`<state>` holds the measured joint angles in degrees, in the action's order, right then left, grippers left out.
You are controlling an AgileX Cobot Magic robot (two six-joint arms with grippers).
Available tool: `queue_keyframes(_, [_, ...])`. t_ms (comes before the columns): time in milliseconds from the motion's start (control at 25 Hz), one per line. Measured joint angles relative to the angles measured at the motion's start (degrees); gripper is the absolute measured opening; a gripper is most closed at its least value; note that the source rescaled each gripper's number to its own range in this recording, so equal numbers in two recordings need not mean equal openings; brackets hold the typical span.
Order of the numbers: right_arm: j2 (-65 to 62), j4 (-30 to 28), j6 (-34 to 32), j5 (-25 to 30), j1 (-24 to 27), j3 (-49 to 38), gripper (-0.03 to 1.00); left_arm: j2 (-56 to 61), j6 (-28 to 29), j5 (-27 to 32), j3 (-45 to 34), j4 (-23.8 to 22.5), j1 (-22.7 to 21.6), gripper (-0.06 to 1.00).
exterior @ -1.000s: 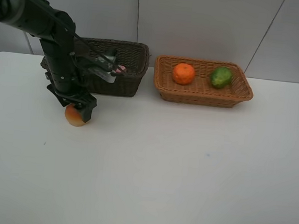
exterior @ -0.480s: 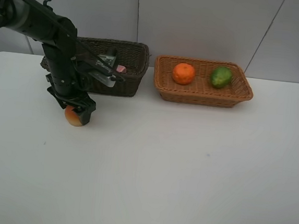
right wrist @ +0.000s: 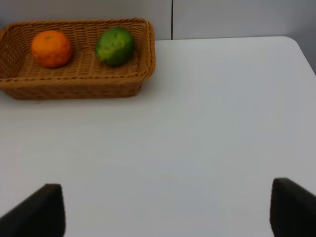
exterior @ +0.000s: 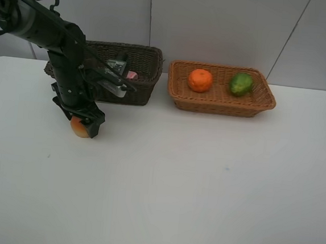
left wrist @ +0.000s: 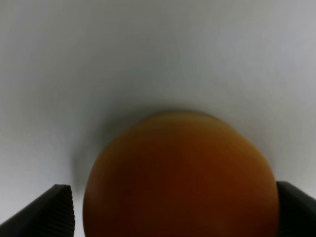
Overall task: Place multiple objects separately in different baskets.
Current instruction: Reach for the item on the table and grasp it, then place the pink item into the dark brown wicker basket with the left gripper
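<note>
Toward the worktop's (exterior: 162,190) left edge, the left tool (exterior: 84,125) is straddling the peach (exterior: 79,128) with jaws fully spread, not yet gripping. Behind it the dark basket (exterior: 134,91) is sitting at the back edge; rightward the tan basket (exterior: 218,107) is holding the orange (exterior: 200,80) and lime (exterior: 241,84). The right tool (right wrist: 163,210) is hanging wide, empty.

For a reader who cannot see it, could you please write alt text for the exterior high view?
The left gripper straddles a peach on a white table, jaws open around it. Behind it stands a dark basket with something pink inside; beside that, a tan basket holds an orange and a lime.
</note>
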<state>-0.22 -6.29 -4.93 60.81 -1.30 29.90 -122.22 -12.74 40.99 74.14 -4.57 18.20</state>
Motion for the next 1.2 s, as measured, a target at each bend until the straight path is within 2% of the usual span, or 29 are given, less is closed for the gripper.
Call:
queue_keyframes(400, [0.0,0.0,0.0,0.0,0.0,0.0,0.79,0.0,0.0,-0.1,0.0,0.0,0.0,0.99])
queue_keyframes(440, [0.0,0.0,0.0,0.0,0.0,0.0,0.79,0.0,0.0,-0.1,0.0,0.0,0.0,0.96])
queue_keyframes(560, [0.0,0.0,0.0,0.0,0.0,0.0,0.79,0.0,0.0,0.1,0.0,0.0,0.0,0.76])
queue_keyframes(600, [0.0,0.0,0.0,0.0,0.0,0.0,0.79,0.0,0.0,0.1,0.0,0.0,0.0,0.74])
queue_keyframes(1200, [0.0,0.0,0.0,0.0,0.0,0.0,0.79,0.0,0.0,1.1,0.0,0.0,0.1,0.74])
